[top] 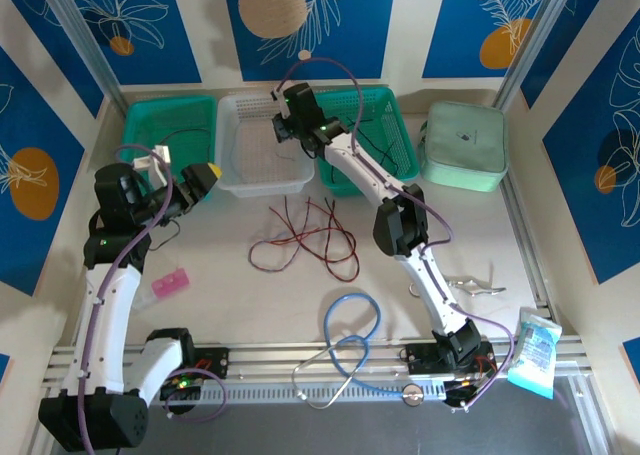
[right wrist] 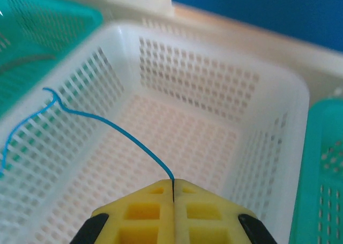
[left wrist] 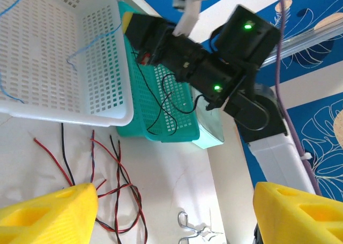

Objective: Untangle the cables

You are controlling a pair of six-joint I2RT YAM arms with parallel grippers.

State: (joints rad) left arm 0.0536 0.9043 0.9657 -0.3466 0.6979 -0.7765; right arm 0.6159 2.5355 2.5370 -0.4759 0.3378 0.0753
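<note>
My right gripper (right wrist: pixel 173 187) is pressed together on a thin blue wire (right wrist: pixel 107 123) and holds it above the white basket (right wrist: pixel 292 94). The wire curves off to the left, and I can't quite tell whether its far end touches the basket wall. My left gripper (left wrist: pixel 174 212) hangs spread wide over the table (top: pixel 230 275), gripping nothing. The red and black cables (top: pixel 310 237) lie tangled on the table just in front of the white basket. A black wire (left wrist: pixel 170 109) drapes in the teal basket (left wrist: pixel 140 102) beside it.

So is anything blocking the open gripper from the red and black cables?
Nothing visible does. The left gripper is open above bare table, and the cables lie loose in front of the white basket, with nothing on top of them.
</note>
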